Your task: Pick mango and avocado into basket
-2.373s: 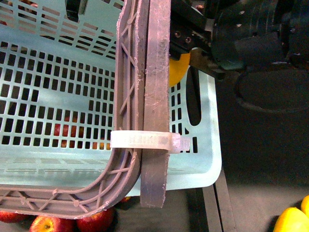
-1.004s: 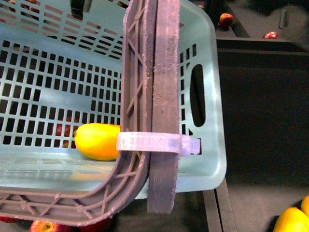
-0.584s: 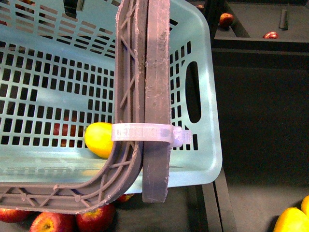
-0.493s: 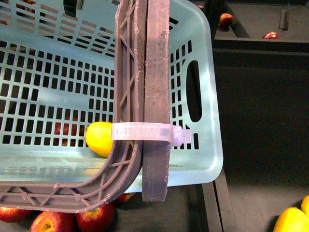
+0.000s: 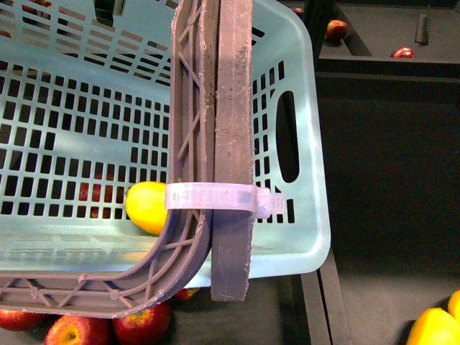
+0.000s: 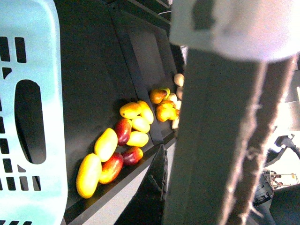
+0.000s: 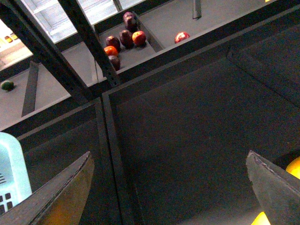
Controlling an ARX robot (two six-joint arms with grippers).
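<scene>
Front view: basket [image 5: 309, 215] fills most of the frame, seen from above w/ slotted floor + walls showing. Its 2 brown-grey handles [image 5: 231, 129] stand pressed together across the middle, bound w/ a white zip tie [image 5: 215, 197]. Mango [image 5: 147, 207] is inside the basket, on the slotted floor close to the near wall, one end hidden behind the handles & zip tie.

Red apples [image 5: 140, 325] lie on the dark surface [image 5: 388, 187] at the basket's near edge, partly under it; another red one shows thru the floor slots. Yellow fruit [image 5: 433, 327] sits well apart from the basket, off its near right corner. Two more apples [image 5: 336, 29] lie past its far right corner.

Left wrist view: the basket's end wall w/ hand slot is on one side. A handle + zip tie are v. close to the lens, blurred. Left pincer [image 6: 159, 183]: only one dark finger shows, just beside the handle, so can't tell if it's clamped or apart. A heap of yellow & red-yellow fruit [image 6: 119, 145] lies apart from the basket wall.

Right wrist view: right pincer [image 7: 166, 187] is spread wide w/ nothing btwn the tips, dark surface below. A corner of the basket shows near one fingertip [image 7: 61, 192]. A small group of red/dark fruit [image 7: 123, 40] lies far from the basket.
</scene>
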